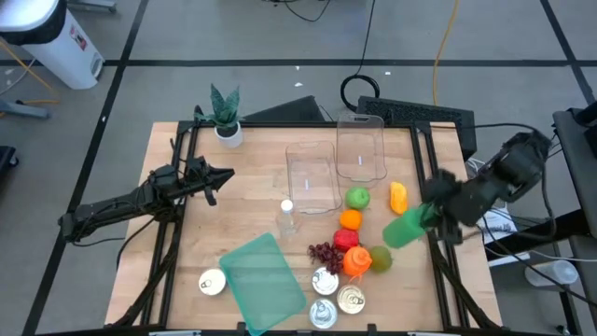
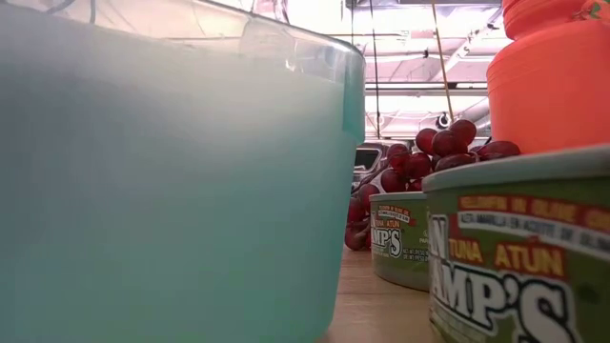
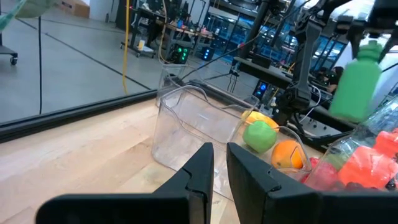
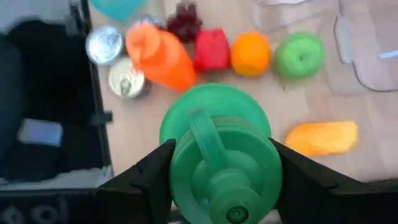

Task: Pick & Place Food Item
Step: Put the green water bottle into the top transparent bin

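Green bottle (image 1: pixel 407 227) hangs above the table's right edge, at about four o'clock from the table's middle, clamped between the half-spread fingers of the right gripper (image 1: pixel 431 217); the right wrist view looks down on its cap (image 4: pixel 219 167). Below it on the wood lie an orange bottle (image 4: pixel 160 56), an orange (image 4: pixel 250 53), a green apple (image 4: pixel 300 54) and a mango (image 4: pixel 322 137). At nine o'clock, the left gripper (image 1: pixel 224 175) rests nearly closed, empty, pointing toward the clear tubs (image 1: pixel 312 176).
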